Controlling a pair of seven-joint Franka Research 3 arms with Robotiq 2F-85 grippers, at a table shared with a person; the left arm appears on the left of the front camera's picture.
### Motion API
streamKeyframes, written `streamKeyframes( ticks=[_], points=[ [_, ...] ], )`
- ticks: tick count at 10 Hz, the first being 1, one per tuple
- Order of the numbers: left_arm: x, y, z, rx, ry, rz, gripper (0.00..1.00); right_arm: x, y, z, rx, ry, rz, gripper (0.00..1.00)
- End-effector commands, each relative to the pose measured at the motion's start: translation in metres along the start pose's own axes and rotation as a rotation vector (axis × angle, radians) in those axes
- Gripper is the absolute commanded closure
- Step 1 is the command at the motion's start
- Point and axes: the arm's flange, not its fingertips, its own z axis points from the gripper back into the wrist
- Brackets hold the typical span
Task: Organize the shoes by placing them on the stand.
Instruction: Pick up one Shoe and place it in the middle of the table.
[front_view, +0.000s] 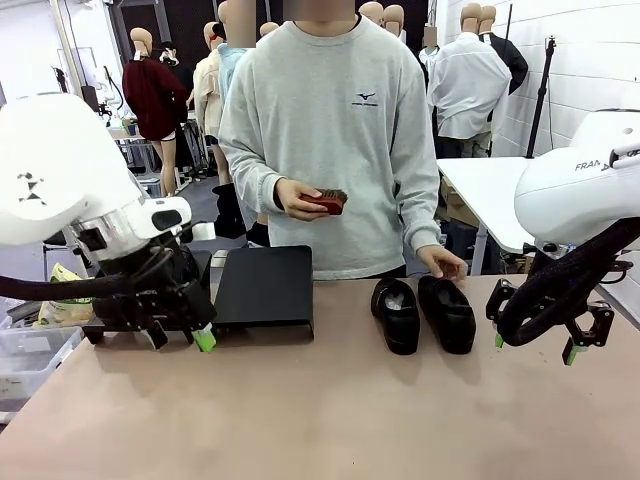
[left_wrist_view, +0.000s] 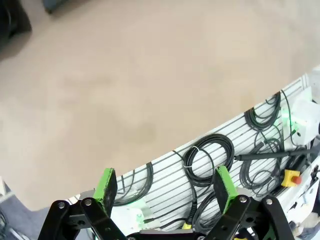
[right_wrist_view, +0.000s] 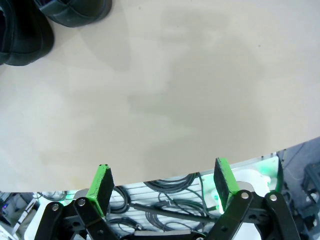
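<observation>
Evidently nothing is placed yet: two black shoes (front_view: 447, 314) are seen side by side on the desk (front_view: 320, 410), right of the black stand (front_view: 265, 288), on which no shoe is seen. The right gripper (front_view: 532, 347) is held spread and empty just beside them, and the left gripper (front_view: 180, 340), likewise released, is seen by the stand.

The right arm's white shell (front_view: 578, 192) reads "FRA", then cut off.
</observation>
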Motion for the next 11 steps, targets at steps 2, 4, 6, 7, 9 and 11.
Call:
streamKeyframes(
  ticks=[2, 4, 6, 7, 9, 11],
  points=[
    [0.000, 0.012, 0.020, -0.088, -0.071, -0.002, 0.00, 0.000, -0.001, -0.001, -0.009, 0.001, 0.009, 0.00],
    [0.000, 0.004, 0.022, -0.036, -0.056, -0.017, 0.00, 0.000, -0.001, -0.001, -0.009, 0.001, 0.009, 0.00],
    [0.000, 0.004, 0.022, -0.036, -0.056, -0.017, 0.00, 0.000, -0.001, -0.001, -0.009, 0.001, 0.009, 0.00],
    [0.000, 0.004, 0.022, -0.036, -0.056, -0.017, 0.00, 0.000, 0.000, 0.000, 0.000, 0.000, 0.000, 0.00],
    [0.000, 0.004, 0.022, -0.036, -0.056, -0.017, 0.00, 0.000, 0.047, 0.038, -0.049, -0.144, 0.107, 0.00],
    [0.000, 0.004, 0.022, -0.036, -0.056, -0.017, 0.00, 0.029, 0.102, 0.062, 0.005, -0.199, 0.151, 0.00]
  ],
)
